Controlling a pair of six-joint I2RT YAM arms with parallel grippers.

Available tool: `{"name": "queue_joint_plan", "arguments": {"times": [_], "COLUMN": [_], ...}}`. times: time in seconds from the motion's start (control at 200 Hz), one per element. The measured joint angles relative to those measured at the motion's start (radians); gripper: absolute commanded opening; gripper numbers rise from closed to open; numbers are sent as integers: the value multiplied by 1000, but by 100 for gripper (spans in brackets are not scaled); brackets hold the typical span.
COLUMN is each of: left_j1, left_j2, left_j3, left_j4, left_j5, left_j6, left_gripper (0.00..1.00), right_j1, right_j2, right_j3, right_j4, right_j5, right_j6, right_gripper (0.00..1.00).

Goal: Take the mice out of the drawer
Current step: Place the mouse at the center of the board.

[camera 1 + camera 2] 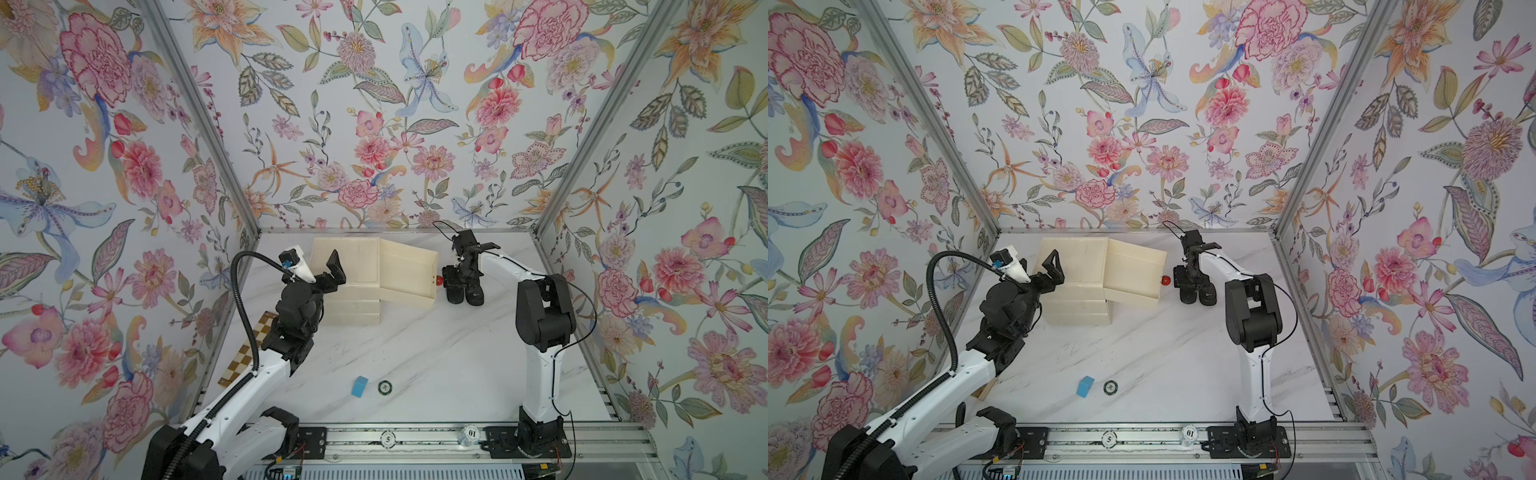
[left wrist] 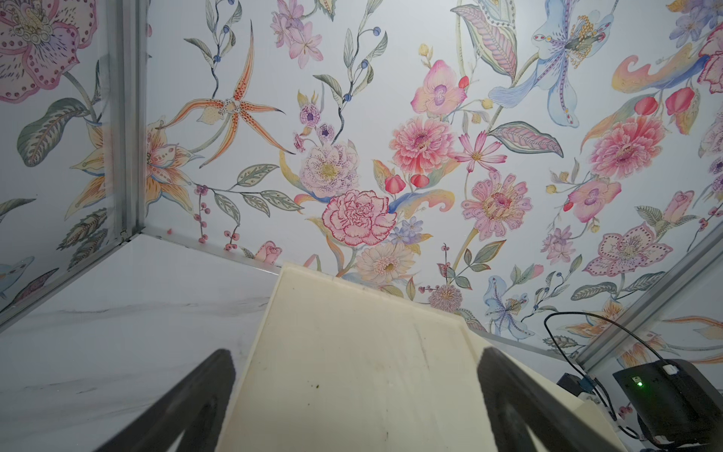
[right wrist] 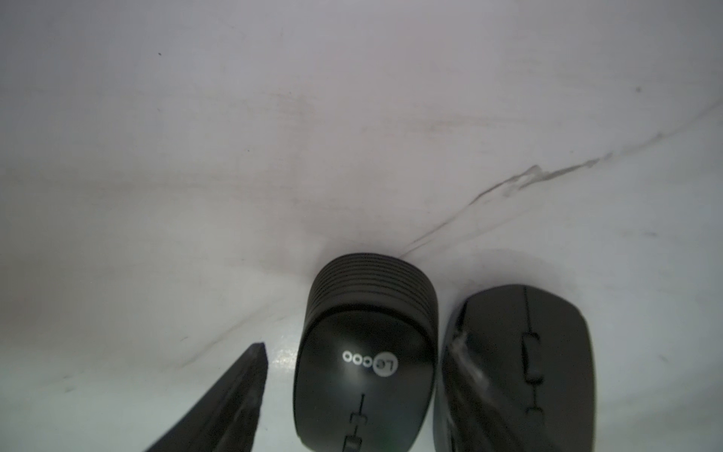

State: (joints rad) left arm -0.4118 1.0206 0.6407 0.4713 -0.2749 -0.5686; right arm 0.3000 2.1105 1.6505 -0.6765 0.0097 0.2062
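My right end effector stands spread around a black mouse on the table, gripping nothing. The mouse's long axis runs along the fingers. Another mouse lies just beside it. The drawer is nearest this arm. My left end effector gapes empty.

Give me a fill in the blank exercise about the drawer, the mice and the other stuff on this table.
The knob on the pulled-out drawer is ___.
The right wrist view shows ___ black mice side by side on the marble table.
The block beside the poker chip is ___.
The left gripper hovers above the cabinet with its fingers ___.
Missing words: red, two, blue, open.
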Motion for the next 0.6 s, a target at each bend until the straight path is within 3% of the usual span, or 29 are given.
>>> {"name": "queue_joint_plan", "arguments": {"times": [0.365, 0.6], "left_j1": [11, 151], "left_j2": [-36, -47], "left_j3": [47, 199], "left_j4": [-122, -297], "left_j5": [-18, 68], "left_j6": [53, 94], "left_gripper": [100, 100], "right_j1": [-31, -49], "right_j2": [-346, -505], "right_j3": [-167, -258], "right_j4": [74, 149], "right_j5": [7, -2], "right_j6": [-3, 5], "right_gripper": [87, 92]}}
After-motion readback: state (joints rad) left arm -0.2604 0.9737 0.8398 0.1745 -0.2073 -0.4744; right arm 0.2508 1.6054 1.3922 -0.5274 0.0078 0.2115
